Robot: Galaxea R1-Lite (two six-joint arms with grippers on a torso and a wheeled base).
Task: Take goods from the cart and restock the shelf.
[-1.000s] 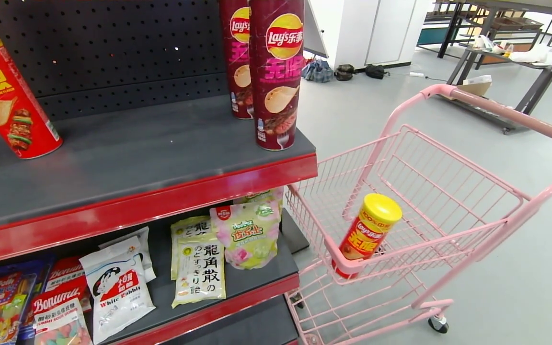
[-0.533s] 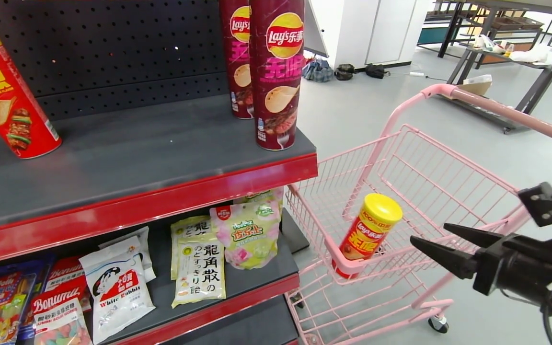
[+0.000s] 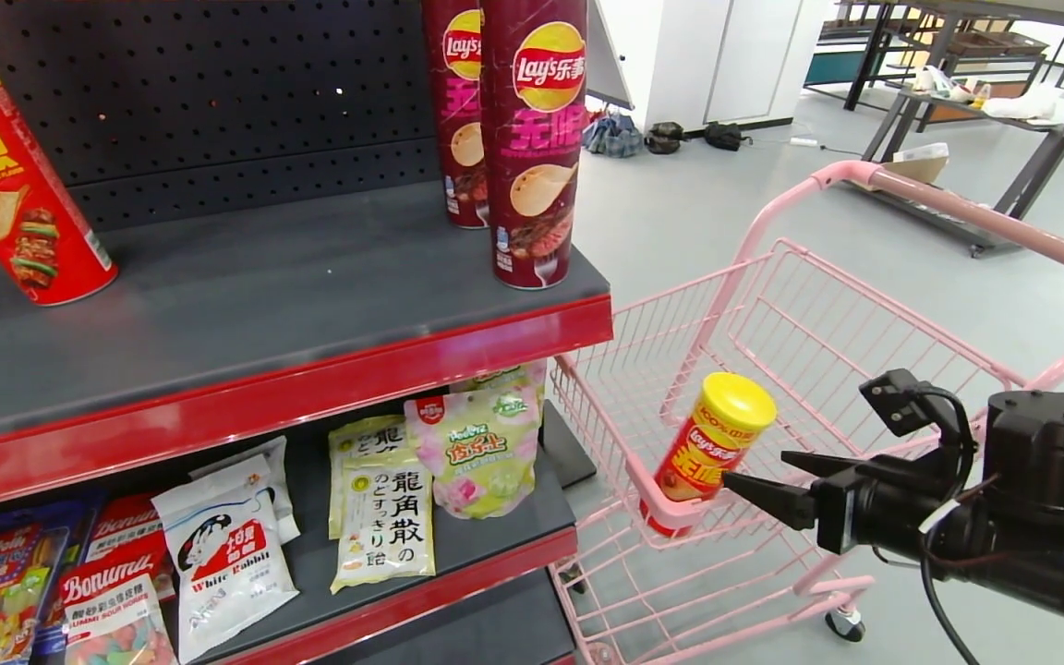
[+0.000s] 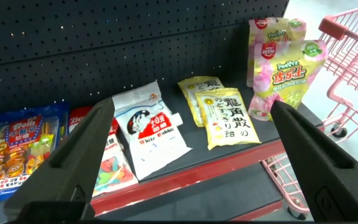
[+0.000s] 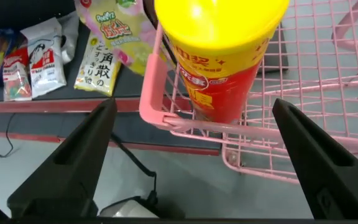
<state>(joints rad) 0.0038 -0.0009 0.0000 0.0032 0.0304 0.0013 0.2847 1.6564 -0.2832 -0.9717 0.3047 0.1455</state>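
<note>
The can (image 3: 709, 441), red with a yellow lid, stood tilted in the pink cart's (image 3: 874, 175) upper basket, in the corner nearest the shelf (image 3: 246, 305), its lower part against the basket's wire wall. The right end effector (image 3: 755, 467) hung over the basket with its fingers apart and empty. The tips pointed at the can, and the nearer one was just beside the can's side; whether it touched could not be told. From the right wrist, the can sat ahead of the two spread fingers, in line with the gap between them. The left end effector (image 4: 192, 104) was also spread and empty, facing the lower shelf (image 4: 229, 163), where snack bags (image 4: 151, 134) stood or leaned. On the shelf above stood two maroon cans (image 3: 532, 148) at the cart end and another red can (image 3: 15, 194) well apart at the far end.
</note>
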